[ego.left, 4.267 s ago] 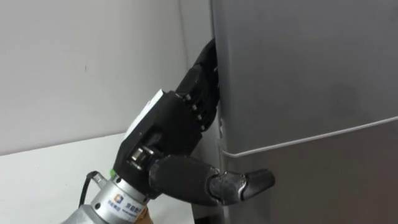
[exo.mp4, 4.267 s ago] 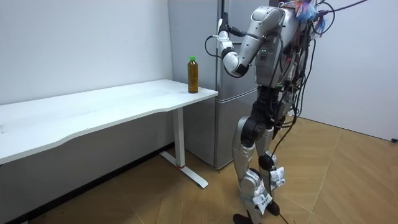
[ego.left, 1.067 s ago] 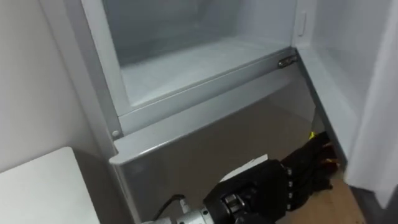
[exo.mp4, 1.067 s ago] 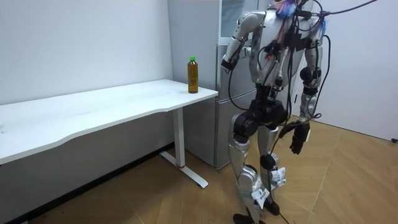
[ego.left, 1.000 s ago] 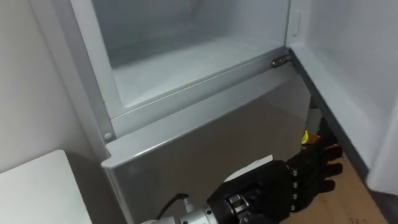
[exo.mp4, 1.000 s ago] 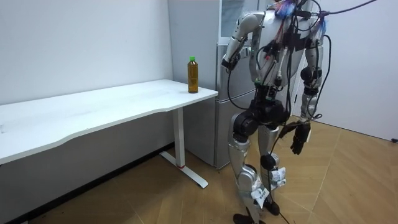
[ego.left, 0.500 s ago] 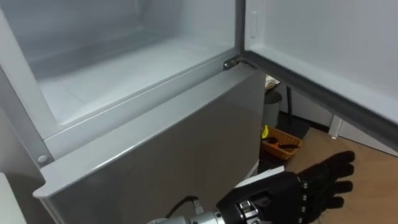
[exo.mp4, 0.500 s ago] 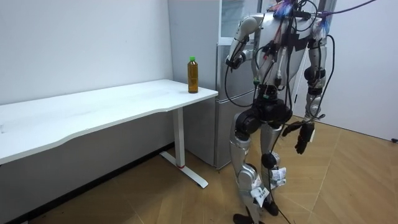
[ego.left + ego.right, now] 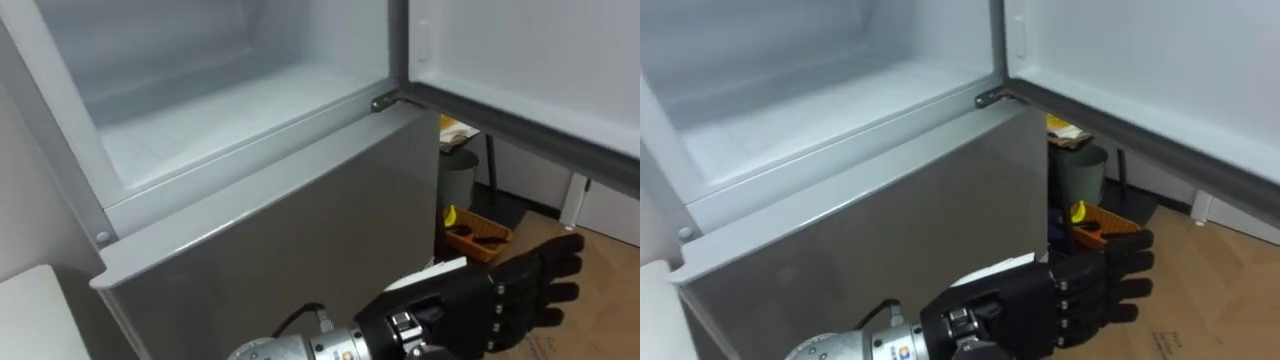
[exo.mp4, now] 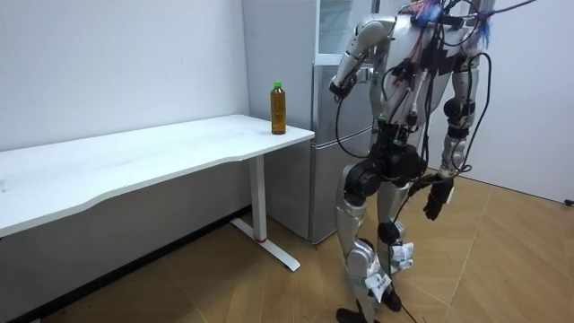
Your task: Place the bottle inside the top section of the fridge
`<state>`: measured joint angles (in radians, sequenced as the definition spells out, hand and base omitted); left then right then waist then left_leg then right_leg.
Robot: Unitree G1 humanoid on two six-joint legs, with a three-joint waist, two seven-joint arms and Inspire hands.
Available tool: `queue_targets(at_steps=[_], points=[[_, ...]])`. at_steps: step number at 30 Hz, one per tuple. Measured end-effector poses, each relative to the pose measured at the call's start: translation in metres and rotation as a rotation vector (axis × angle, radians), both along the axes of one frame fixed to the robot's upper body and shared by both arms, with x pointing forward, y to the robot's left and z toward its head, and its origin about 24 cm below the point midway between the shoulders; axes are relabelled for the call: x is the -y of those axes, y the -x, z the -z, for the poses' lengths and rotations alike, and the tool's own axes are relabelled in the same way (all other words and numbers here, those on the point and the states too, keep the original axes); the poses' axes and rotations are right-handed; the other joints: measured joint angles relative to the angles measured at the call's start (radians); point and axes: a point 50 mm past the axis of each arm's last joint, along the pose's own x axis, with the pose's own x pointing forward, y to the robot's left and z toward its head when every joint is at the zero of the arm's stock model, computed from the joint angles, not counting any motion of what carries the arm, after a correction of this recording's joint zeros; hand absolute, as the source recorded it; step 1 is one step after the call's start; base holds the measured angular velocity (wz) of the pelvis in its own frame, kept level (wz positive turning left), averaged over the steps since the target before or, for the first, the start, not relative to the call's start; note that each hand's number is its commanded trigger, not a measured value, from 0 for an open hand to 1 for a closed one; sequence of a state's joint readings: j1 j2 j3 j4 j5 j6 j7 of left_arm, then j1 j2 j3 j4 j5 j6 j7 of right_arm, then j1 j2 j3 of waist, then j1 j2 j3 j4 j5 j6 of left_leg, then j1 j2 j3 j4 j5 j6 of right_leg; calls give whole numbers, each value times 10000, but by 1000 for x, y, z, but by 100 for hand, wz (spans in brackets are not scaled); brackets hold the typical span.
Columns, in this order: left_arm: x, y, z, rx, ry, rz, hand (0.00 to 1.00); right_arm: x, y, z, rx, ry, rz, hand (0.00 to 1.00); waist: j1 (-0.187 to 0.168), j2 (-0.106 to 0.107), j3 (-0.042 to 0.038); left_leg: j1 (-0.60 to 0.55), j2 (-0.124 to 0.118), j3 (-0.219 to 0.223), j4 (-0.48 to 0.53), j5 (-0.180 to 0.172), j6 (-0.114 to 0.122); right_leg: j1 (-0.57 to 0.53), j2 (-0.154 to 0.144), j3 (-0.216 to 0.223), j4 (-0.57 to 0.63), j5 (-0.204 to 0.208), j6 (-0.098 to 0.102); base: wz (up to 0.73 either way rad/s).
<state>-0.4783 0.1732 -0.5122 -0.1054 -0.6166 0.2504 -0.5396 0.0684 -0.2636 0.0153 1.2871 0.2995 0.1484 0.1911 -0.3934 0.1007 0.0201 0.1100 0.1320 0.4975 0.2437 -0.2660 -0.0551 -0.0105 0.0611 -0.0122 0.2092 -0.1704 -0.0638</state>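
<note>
1. Room view has the bottle (image 10: 279,108) upright at the table's (image 10: 134,157) corner nearest the fridge (image 10: 323,161) — untouched. My worry is a clumsy reach tipping it off that edge, or the open upper door (image 9: 520,70) drifting shut meanwhile.
2. Left hand (image 9: 500,295) hovers by the lower door (image 9: 250,250), fingers spread straight, holding nothing; right hand (image 10: 435,199) hangs low beside the robot.

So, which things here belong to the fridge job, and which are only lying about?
Job:
bottle, standing on the table
upper fridge, with its door open
left hand, open
right hand, at the robot's side

Lying about:
orange basket and grey bin, on the floor beyond the fridge
</note>
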Motion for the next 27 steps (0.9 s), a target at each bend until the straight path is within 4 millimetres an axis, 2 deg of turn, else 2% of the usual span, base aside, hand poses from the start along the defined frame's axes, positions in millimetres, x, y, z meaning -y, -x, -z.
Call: queue_targets(at_steps=[3, 5, 8, 9, 11, 12, 14, 19, 22, 24, 26, 27], points=[[-6, 5, -15, 690, 185, -30, 0, 0, -1, 0, 153, 74, 117, 0, 359, 26, -25, -209, -100, -511, -76, 75, 29, -4, -130, -466, 18, 2, 3, 50], [-13, 8, -28, 1347, 494, -139, 0, 0, 0, 0, 192, 141, 126, 0, 579, -46, -37, -298, -247, -1025, -164, 252, 104, 143, -294, -892, -58, -9, 21, 64], [-23, 15, -45, 2051, 1095, -490, 0, 1, 3, 0, 298, 241, 456, 0, 1117, -83, -54, -315, -337, -1425, -233, 350, 125, 314, -384, -1303, -181, -20, 26, 41], [-25, 16, -46, 2111, 1200, -584, 0, 1, 5, 0, 272, 276, 474, 0, 1206, -97, -66, -308, -370, -1508, -259, 392, 134, 369, -412, -1349, -230, -21, 29, 44], [-37, 19, -51, 2363, 1573, -1116, 0, 1, 7, 0, 351, 387, 480, 0, 1476, -122, -108, -348, -426, -1879, -288, 425, 139, 493, -464, -1706, -252, -49, 47, 43], [-40, 20, -53, 2527, 1598, -1278, 0, 0, 7, 1, 404, 381, 508, 0, 1538, -138, -108, -366, -430, -1947, -287, 428, 139, 501, -469, -1788, -254, -50, 45, 39], [-49, 20, -60, 2990, 1761, -2095, 0, -2, 7, 1, 448, 422, 566, 0, 1932, -222, -152, -399, -452, -2094, -278, 465, 141, 551, -497, -1934, -252, -76, 38, 22], [-72, 22, -76, 3945, 2289, -4086, 0, -5, 5, 2, 611, 645, 847, 0, 2445, -301, -199, -506, -569, -2540, -214, 517, 193, 669, -640, -2378, -249, -169, 81, 26], [-98, 24, -74, 4031, 2691, -5636, 0, -7, 14, 4, 506, 646, 918, 0, 2756, -409, -237, -464, -622, -2817, -236, 546, 194, 882, -663, -2644, -350, -187, 92, 25], [-112, 25, -71, 4086, 2580, -6754, 0, -8, 19, 4, 414, 645, 966, 0, 3091, -487, -272, -451, -635, -2940, -231, 551, 188, 974, -653, -2681, -417, -192, 97, 22], [-136, 31, -72, 4440, 2483, -8299, 0, -12, 18, 5, 630, 627, 1196, 0, 3246, -606, -224, -473, -679, -3143, -213, 555, 181, 1079, -686, -2930, -431, -252, 112, 32], [-146, 32, -74, 4621, 2577, -8931, 0, -14, 19, 5, 705, 609, 1287, 0, 3469, -643, -201, -450, -704, -3214, -211, 560, 182, 1135, -695, -2965, -433, -280, 123, 29]])
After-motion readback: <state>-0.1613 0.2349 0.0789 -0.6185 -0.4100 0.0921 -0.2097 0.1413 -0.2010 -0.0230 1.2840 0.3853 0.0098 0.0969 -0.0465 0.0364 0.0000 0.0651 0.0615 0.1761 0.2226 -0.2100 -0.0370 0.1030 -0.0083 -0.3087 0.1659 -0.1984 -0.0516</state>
